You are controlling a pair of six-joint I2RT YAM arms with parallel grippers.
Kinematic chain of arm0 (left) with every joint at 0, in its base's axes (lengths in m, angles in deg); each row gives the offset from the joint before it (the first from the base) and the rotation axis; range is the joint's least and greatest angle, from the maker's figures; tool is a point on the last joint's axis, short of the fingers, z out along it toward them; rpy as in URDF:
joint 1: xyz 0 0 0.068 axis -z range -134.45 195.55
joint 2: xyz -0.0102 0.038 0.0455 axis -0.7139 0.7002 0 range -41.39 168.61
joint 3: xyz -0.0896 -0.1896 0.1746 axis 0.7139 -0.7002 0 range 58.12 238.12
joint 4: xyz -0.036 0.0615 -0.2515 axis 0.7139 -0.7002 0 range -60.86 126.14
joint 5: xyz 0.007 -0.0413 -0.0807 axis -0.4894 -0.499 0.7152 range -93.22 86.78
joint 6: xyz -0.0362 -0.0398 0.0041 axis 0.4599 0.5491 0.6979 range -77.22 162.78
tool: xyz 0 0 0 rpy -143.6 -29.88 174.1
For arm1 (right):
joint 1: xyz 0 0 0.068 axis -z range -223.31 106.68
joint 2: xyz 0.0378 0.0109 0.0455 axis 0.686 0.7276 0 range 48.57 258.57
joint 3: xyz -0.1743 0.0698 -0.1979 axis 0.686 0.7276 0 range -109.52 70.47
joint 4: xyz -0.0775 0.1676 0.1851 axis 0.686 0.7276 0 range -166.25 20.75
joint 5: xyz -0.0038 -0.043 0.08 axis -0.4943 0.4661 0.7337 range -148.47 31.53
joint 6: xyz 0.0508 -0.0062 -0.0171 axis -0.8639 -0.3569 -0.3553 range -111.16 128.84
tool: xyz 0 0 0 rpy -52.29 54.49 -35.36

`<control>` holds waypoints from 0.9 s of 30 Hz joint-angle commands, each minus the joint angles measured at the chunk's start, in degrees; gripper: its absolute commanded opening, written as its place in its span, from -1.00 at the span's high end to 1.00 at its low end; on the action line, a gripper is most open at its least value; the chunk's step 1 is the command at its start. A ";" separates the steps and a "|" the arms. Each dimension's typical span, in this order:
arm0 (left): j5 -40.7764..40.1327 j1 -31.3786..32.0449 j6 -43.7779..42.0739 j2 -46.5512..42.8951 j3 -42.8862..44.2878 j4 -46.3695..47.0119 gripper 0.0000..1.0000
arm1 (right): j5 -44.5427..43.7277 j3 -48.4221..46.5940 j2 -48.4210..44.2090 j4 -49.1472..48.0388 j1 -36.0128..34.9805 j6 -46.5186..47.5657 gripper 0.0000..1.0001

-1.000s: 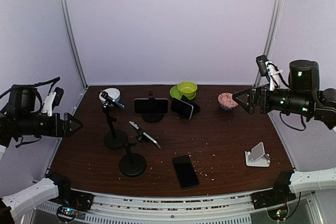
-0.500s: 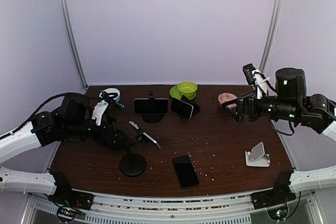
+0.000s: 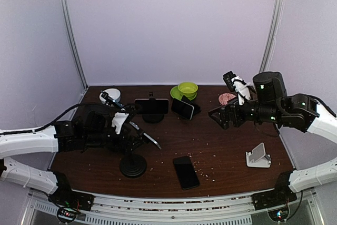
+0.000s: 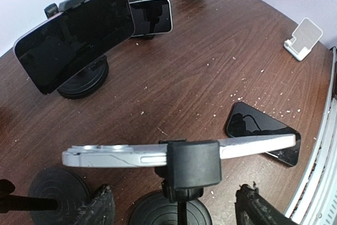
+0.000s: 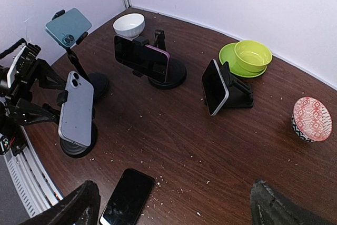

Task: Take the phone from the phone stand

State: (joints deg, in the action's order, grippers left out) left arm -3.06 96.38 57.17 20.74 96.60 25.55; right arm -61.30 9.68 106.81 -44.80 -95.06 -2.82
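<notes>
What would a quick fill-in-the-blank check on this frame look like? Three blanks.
1. The left gripper, close to the black stand that clamps the pale phone, is ____.
2. The white stand holds ____ phone.
3. The black phone lies ____ on the table.
Missing words: open; no; flat.

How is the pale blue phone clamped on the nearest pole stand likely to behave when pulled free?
The phone probably stays rigid: it is a thin flat slab. Its smooth edges may slip when gripped. The stand has a slim pole on a small round base, so tugging against its clamp could tip it.
</notes>
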 commanded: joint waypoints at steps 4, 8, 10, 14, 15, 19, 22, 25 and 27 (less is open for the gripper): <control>-2.48 0.74 -2.26 3.53 2.36 3.51 -0.54 | -0.16 -0.27 0.90 -1.66 -1.12 0.86 -1.00; -2.25 1.99 -2.67 6.60 3.49 3.12 -0.51 | -0.74 -0.29 1.45 -1.53 -1.57 0.36 -0.99; -2.70 2.61 -2.95 8.06 4.46 2.90 -0.50 | -0.98 -0.29 1.53 -1.43 -1.91 -0.20 -0.99; -5.79 3.29 -2.61 10.30 5.69 2.22 -0.44 | -1.36 0.09 1.07 -1.12 -2.29 -0.94 -0.99; -6.62 3.35 -2.46 10.87 5.94 1.85 -0.42 | -1.47 0.33 0.82 -1.14 -2.47 -1.05 -0.99; -8.78 3.57 -2.41 12.40 6.96 1.04 -0.39 | -2.04 1.56 -0.33 -1.79 -2.79 -1.25 -1.00; -9.46 3.58 -3.08 13.24 7.88 0.77 -0.29 | -2.39 1.97 -0.75 -1.80 -2.84 -1.01 -1.00; -9.50 3.58 -4.12 14.56 9.50 -0.71 -0.12 | -2.45 1.82 -0.60 -1.48 -2.92 -0.50 -0.99; -9.47 3.58 -4.73 15.34 10.16 -1.33 -0.08 | -2.34 1.85 -0.45 -1.62 -3.00 -0.12 -1.00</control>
State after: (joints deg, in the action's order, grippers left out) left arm -11.12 99.68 54.24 34.66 104.19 24.61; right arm -62.30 10.99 107.00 -45.26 -97.51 -3.37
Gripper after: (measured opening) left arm 0.553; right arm 0.997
